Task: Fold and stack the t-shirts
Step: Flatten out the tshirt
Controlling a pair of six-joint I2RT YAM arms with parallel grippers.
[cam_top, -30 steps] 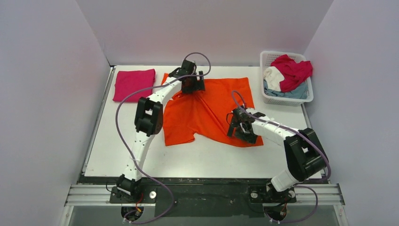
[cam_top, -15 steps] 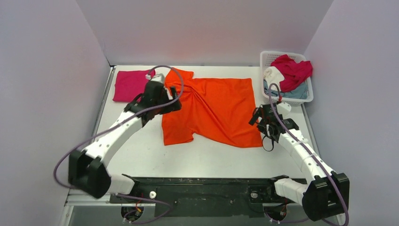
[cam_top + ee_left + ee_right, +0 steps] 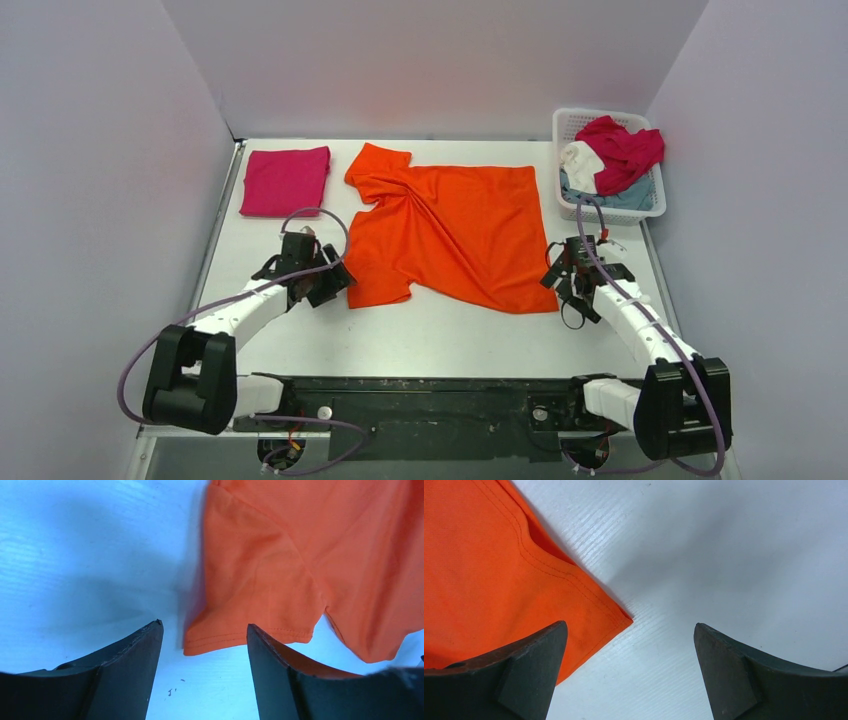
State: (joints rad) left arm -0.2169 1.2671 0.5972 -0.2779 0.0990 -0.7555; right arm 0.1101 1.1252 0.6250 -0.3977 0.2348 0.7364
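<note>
A bright orange t-shirt (image 3: 450,225) lies spread and creased on the white table. My left gripper (image 3: 335,285) sits low at its near left sleeve. In the left wrist view that gripper (image 3: 204,630) is open, and the orange sleeve hem (image 3: 250,635) lies on the table just past the fingertips. My right gripper (image 3: 555,278) is beside the shirt's near right corner. In the right wrist view it (image 3: 630,630) stands open, the orange corner (image 3: 589,615) lying by its left finger. A folded magenta-pink t-shirt (image 3: 285,180) rests at the back left.
A white lattice basket (image 3: 605,212) at the back right holds a crimson shirt (image 3: 625,150), a white one (image 3: 580,162) and a grey-blue one (image 3: 625,198). Grey walls close in the table on three sides. Bare table runs along the front edge.
The orange shirt now lies spread out flat. My left arm drew back from its far collar to the near left sleeve. My right arm moved off the cloth to the near right corner.
</note>
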